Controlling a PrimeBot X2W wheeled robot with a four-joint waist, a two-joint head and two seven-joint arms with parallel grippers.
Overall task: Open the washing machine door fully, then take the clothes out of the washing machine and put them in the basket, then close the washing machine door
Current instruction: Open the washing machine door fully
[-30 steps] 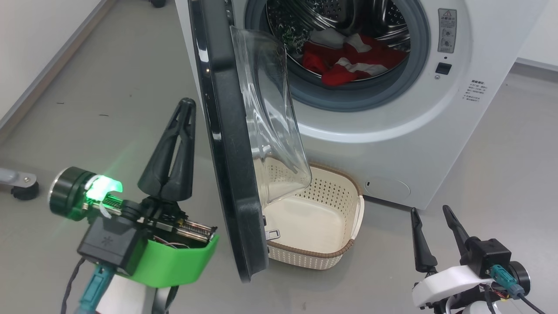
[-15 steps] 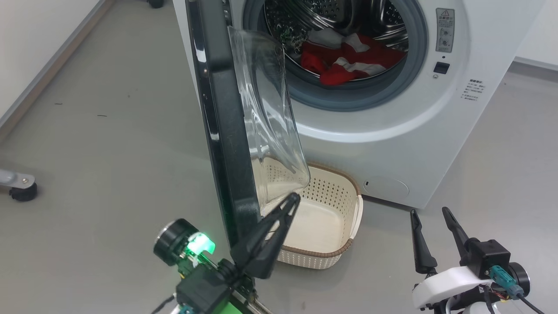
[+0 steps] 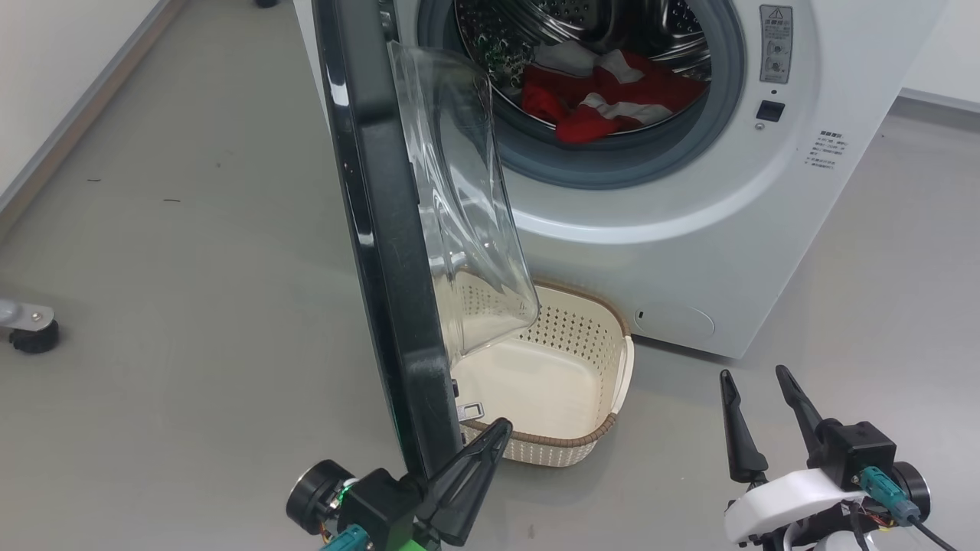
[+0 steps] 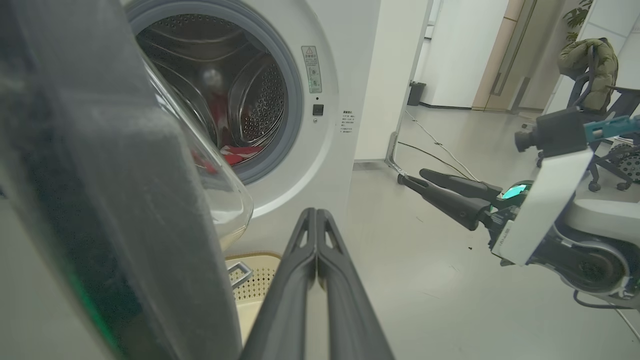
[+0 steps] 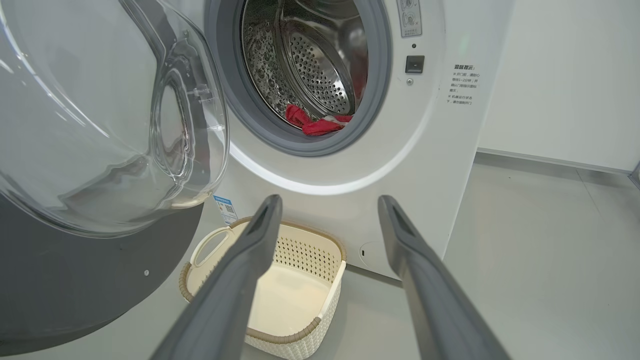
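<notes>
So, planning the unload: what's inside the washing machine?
The clothes, red with white stripes, lie low in the drum, beside a dark speckled patch I cannot identify. The washing machine door hides the drum's left edge.

A grey label (image 3: 775, 44) is sitting on the white front of the washing machine (image 3: 674, 252), top right of the round hole. It is showing a warning triangle & two round pics, but its words are looking too tiny to read. Below it a block of small print (image 3: 824, 148) in Chinese-style letters is also looking too tiny, & a blue sticker (image 5: 226, 209) lower left is showing a square code.
</notes>
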